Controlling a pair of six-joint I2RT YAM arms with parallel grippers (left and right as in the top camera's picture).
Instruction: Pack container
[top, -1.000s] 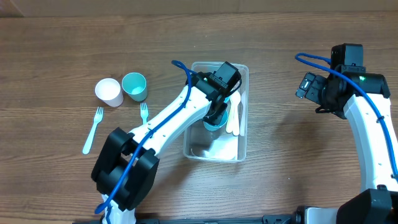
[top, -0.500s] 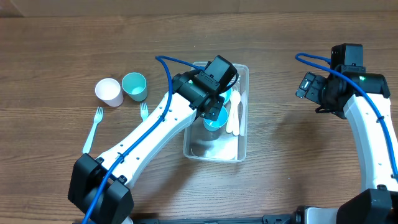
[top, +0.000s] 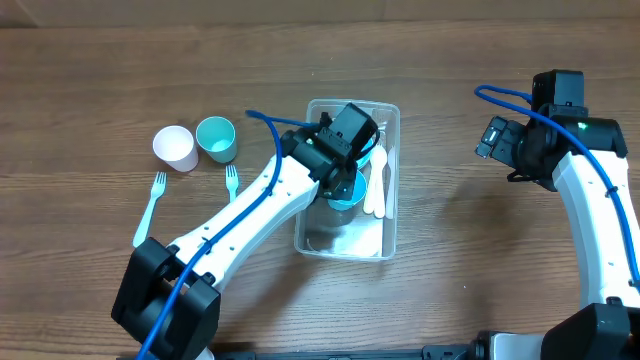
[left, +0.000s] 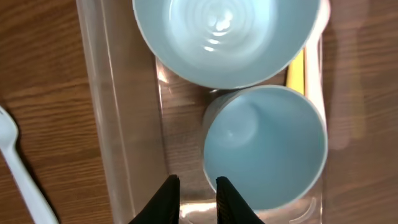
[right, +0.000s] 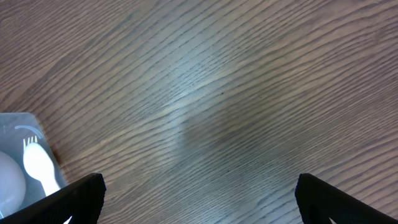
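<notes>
clear container (top: 392, 215) sitting flat on the tabletop (top: 480, 280), left gripper (left: 194, 198) hovering over it right by the teal cup (left: 264, 146) inside, fingers barely apart, holding nothing, right gripper (right: 199, 193) hanging way off to the container's right, fingers spread wide

A white cup (top: 174, 148) and a teal cup (top: 216, 138) stand just beside each other, mouths up, at the far left of the wooden surface (top: 480, 260), the white one on the left. Nearer lie two pale forks, tines pointing far: one (top: 150, 208) slanting left, the other (top: 232, 180) to its right.
</notes>
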